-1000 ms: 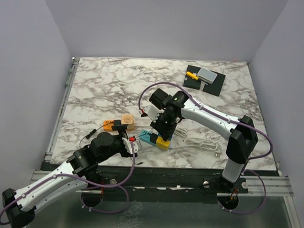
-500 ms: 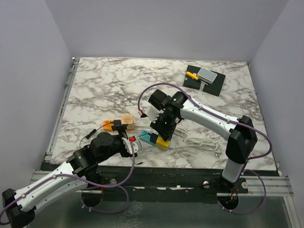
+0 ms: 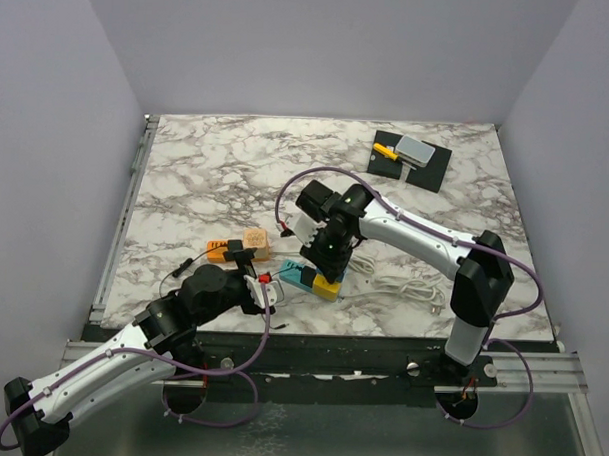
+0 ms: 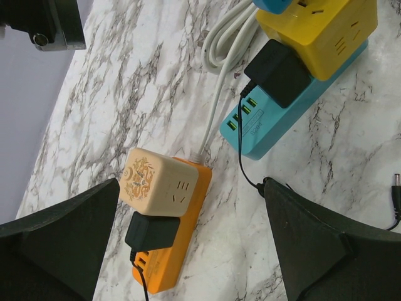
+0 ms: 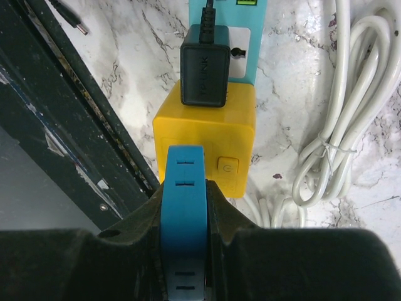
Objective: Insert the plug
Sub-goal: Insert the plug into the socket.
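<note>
Two claws showed: our left claw [image 3: 264, 287] hung wide apart and empty beside the orange strip [image 4: 169, 263]. Our right claw [image 5: 185, 213] was clamped on the blue plug [image 5: 183, 175], right at the yellow socket cube [image 5: 235, 125] on the worktop [image 3: 216, 175]. We judged the plug not yet pushed home.

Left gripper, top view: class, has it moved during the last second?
No. The left gripper stays open at the same spot, just on the near side of the orange power strip, which has not shifted either.
</note>
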Controlling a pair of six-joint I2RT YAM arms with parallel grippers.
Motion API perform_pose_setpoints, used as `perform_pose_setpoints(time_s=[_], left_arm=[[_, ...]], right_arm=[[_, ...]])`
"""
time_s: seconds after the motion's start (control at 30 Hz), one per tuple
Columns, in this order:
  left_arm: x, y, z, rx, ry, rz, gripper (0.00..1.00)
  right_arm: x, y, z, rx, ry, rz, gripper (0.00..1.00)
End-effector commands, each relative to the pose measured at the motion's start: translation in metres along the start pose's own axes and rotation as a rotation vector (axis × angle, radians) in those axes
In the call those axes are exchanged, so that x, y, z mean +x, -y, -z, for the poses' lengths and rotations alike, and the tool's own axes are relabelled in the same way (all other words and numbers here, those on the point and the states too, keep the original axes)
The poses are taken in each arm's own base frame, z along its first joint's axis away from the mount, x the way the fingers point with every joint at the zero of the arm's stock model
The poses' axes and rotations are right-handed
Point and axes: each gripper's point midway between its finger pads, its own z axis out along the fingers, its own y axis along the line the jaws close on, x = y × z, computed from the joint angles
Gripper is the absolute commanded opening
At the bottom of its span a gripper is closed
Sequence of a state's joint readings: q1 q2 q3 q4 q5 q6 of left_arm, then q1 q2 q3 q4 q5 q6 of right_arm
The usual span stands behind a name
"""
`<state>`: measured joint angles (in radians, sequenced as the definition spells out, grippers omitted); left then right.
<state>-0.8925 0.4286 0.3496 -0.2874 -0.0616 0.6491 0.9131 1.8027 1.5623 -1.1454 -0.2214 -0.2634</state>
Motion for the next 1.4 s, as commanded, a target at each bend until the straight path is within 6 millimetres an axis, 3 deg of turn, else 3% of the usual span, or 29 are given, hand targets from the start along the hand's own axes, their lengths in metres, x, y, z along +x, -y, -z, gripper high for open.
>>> perform_pose_setpoints(time_s=[0.0, 0.47, 1.3, 1.37], left_arm=[[-0.004, -0.006, 0.003, -0.021, 0.008, -0.01, 0.99], [-0.007, -0.009, 0.004, -0.025, 0.014, -0.03, 0.99], [-0.012, -0.013, 0.005, -0.03, 0.025, -0.047, 0.99], [-0.013, -0.013, 0.005, -0.03, 0.025, -0.046, 0.99]], right_arm=[[0.003, 0.0, -0.011, 0.005, -0.033, 0.015, 0.01], [0.008, 0.002, -0.016, 0.028, -0.05, 0.014, 0.01], [0.021, -0.002, -0.042, 0.011, -0.108, 0.005, 0.01], [0.018, -0.001, -0.04, 0.017, -0.099, -0.003, 0.05]])
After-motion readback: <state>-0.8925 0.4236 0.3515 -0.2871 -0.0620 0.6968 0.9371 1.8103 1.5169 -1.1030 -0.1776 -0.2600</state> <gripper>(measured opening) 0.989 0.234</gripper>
